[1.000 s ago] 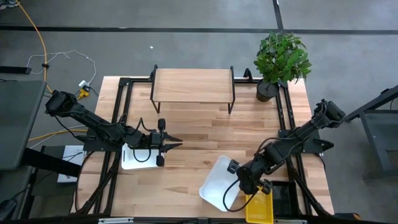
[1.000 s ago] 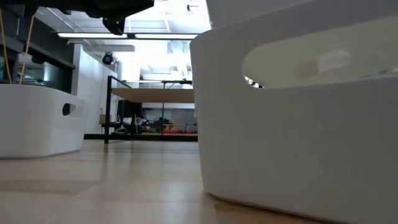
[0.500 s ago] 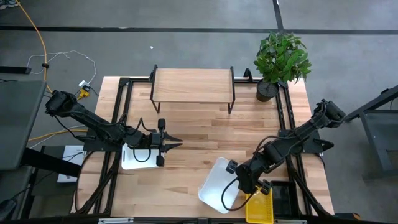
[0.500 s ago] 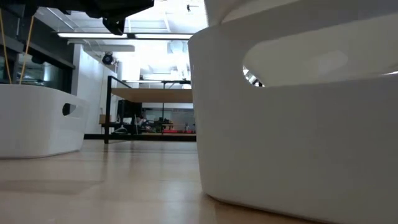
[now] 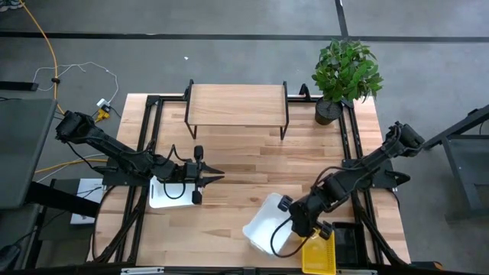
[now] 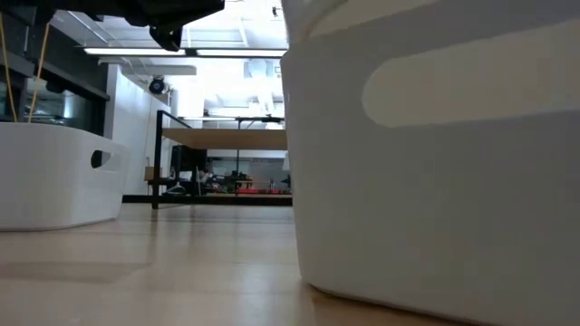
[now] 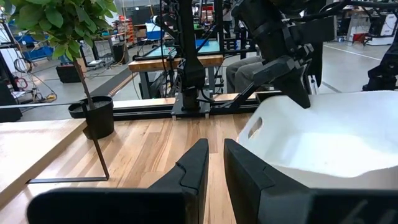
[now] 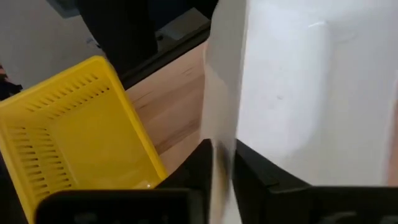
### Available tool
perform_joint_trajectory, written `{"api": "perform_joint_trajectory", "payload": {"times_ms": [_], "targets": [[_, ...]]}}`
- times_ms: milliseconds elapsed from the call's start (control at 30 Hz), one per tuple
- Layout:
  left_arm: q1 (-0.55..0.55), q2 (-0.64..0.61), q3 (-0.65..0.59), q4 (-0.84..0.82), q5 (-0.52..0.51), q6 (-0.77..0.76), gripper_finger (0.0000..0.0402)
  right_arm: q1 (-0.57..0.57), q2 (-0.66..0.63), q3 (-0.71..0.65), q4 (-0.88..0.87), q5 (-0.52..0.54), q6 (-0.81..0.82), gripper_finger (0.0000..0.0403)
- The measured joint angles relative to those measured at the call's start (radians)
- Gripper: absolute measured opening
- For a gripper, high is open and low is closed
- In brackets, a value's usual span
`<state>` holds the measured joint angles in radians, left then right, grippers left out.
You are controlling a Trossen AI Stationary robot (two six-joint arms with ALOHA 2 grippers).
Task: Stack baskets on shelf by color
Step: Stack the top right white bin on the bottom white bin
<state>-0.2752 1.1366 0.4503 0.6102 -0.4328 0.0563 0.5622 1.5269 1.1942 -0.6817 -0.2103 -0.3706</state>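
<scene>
The right claw point(image 5: 296, 226) is at the near-right wall of a white basket point(image 5: 263, 223), its fingers starting to open at the rim, probably to let go of it on the tabletop. The left claw point(image 5: 208, 177) hovers with fingers narrow, nearly closed and holding nothing, above a second white basket point(image 5: 170, 195) at the left. Baskets counted: two white, one yellow basket point(image 5: 319, 253) at the near right edge, one black just right of it; none is on the shelf.
</scene>
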Motion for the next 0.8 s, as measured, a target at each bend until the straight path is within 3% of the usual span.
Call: {"api": "perform_joint_trajectory", "payload": {"times_ms": [367, 600, 800], "targets": [[0.0, 0.0, 0.0, 0.0, 0.002, 0.0, 0.0042, -0.044, 0.0, 0.0, -0.013, 0.004, -0.011, 0.0176], [0.0, 0.0, 0.0, 0.0, 0.003, 0.0, 0.0042, -0.046, 0.0, 0.001, -0.036, 0.116, -0.023, 0.0193], [0.0, 0.0, 0.0, 0.0, 0.003, 0.0, 0.0042, -0.046, -0.004, 0.003, -0.044, 0.13, -0.043, 0.0193]]}}
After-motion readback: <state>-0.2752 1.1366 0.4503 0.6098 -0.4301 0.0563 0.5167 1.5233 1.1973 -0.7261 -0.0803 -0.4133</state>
